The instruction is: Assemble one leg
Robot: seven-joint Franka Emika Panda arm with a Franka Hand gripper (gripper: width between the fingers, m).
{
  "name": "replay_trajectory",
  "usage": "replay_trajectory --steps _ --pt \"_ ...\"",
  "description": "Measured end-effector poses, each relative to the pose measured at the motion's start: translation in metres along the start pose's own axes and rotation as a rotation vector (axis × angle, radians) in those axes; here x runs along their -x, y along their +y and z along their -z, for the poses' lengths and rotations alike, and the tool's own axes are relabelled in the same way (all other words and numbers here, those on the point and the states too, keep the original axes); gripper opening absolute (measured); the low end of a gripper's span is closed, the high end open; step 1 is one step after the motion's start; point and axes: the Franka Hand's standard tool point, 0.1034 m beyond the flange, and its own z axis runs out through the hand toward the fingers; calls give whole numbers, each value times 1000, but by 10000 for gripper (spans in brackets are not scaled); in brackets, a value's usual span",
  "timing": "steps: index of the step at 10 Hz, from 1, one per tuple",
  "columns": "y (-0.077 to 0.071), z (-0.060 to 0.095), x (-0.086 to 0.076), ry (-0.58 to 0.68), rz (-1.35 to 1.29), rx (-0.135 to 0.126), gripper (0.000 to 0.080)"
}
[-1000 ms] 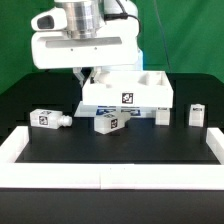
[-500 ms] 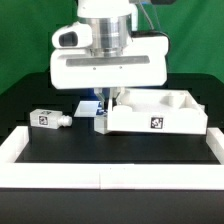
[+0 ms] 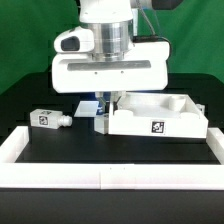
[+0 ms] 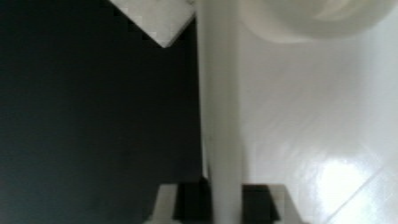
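Note:
My gripper (image 3: 108, 100) is shut on the near-left wall of the large white tray-like panel (image 3: 160, 122), which sits at the exterior view's right with a tag on its front wall. In the wrist view the panel's wall (image 4: 222, 100) runs straight between my gripper's (image 4: 224, 196) dark fingers (image 4: 182, 205). One leg (image 3: 45, 118), a small white tagged block with a peg end, lies on the black table at the exterior view's left. A second leg (image 3: 100, 123) shows partly, just below my gripper beside the panel's corner. A third leg shows partly behind the panel's right edge. The fourth leg is hidden.
A raised white border (image 3: 110, 176) frames the black table along the front and both sides. A small white piece (image 3: 88, 105) lies behind the second leg. The arm's bulky white hand (image 3: 108, 65) hides the table's middle back.
The panel has moved with my gripper from the table's back middle toward the exterior view's right and nearer the front. It now covers one of the two legs at the right and part of the other. Little has moved in the last half second.

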Motion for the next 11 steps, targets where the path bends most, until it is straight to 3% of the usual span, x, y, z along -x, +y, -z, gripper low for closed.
replay_trajectory --steps 2,5,6,11 --pt "-3 -10 -8 -8 -2 8 55" --pt "-14 -29 -58 -4 -4 18 55" --pt "-21 -32 -63 -1 -14 17 55" --pt "-20 -37 -61 -9 -15 18 55"
